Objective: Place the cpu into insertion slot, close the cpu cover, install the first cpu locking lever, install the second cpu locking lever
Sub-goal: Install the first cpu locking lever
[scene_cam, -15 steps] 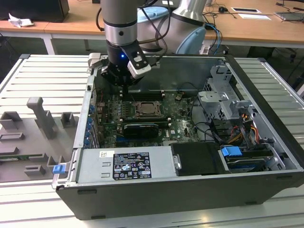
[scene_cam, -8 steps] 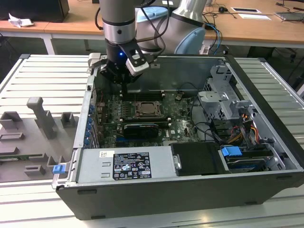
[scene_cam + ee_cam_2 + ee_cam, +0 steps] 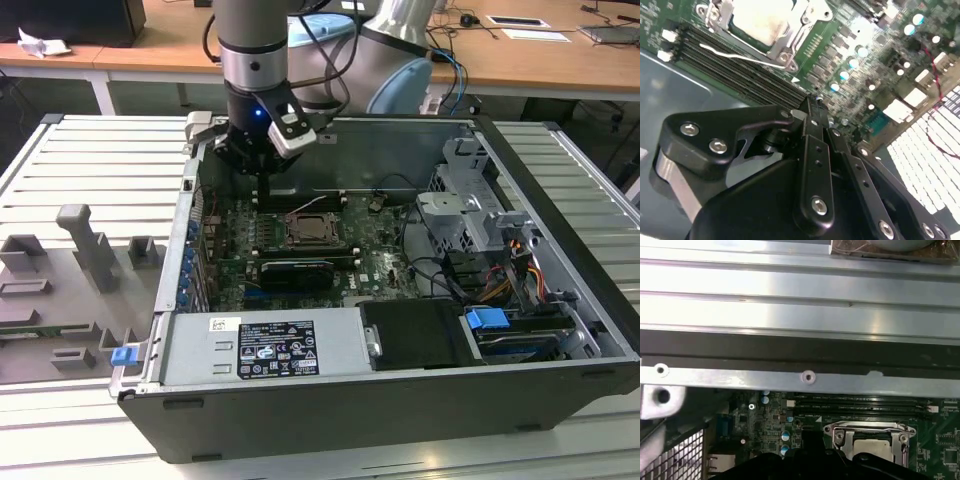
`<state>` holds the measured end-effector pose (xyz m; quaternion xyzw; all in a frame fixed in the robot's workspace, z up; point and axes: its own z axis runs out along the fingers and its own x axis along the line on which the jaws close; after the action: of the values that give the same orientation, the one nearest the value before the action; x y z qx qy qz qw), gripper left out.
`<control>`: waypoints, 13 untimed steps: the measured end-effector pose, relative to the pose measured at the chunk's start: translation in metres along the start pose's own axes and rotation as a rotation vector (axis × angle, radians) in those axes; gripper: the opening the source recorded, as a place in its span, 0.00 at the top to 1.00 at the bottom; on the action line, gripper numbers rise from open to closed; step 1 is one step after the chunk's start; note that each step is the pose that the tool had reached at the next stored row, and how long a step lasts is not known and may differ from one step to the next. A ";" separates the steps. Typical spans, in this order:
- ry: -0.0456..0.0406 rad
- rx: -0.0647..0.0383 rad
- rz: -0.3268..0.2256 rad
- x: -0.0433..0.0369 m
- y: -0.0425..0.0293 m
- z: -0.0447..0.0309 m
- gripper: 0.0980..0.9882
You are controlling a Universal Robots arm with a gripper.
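Near the exterior view's centre, the cpu [image 3: 762, 20] sits in the insertion slot [image 3: 311, 231], the cpu cover [image 3: 790, 37] closed over it; the empty gripper [image 3: 812, 107], fingers together, hovers beside.

There is one computer case [image 3: 330, 400] lying open on one counter [image 3: 60, 180]. Inside it are one green board [image 3: 375, 262], one cpu [image 3: 311, 229], and one cover [image 3: 867, 432]. One arm [image 3: 252, 60] reaches in with one tool [image 3: 262, 172].

Exterior view looks down from afar; both wrist views — close — share the motherboard [image 3: 875, 75] [image 3: 765, 420] [image 3: 290, 240].
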<state>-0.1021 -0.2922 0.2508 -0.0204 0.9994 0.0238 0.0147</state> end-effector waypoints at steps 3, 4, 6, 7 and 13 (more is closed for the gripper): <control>0.0001 -0.001 0.000 -0.0110 -0.0006 0.0033 0.99; -0.0001 -0.003 0.000 -0.0126 -0.0007 0.0038 0.99; -0.0006 -0.018 0.000 -0.0134 -0.0008 0.0040 0.99; -0.0010 -0.026 0.000 -0.0137 -0.0008 0.0043 0.99; -0.0015 -0.027 0.001 -0.0152 -0.0013 0.0139 0.99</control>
<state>-0.0865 -0.2922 0.2373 -0.0203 0.9990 0.0371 0.0152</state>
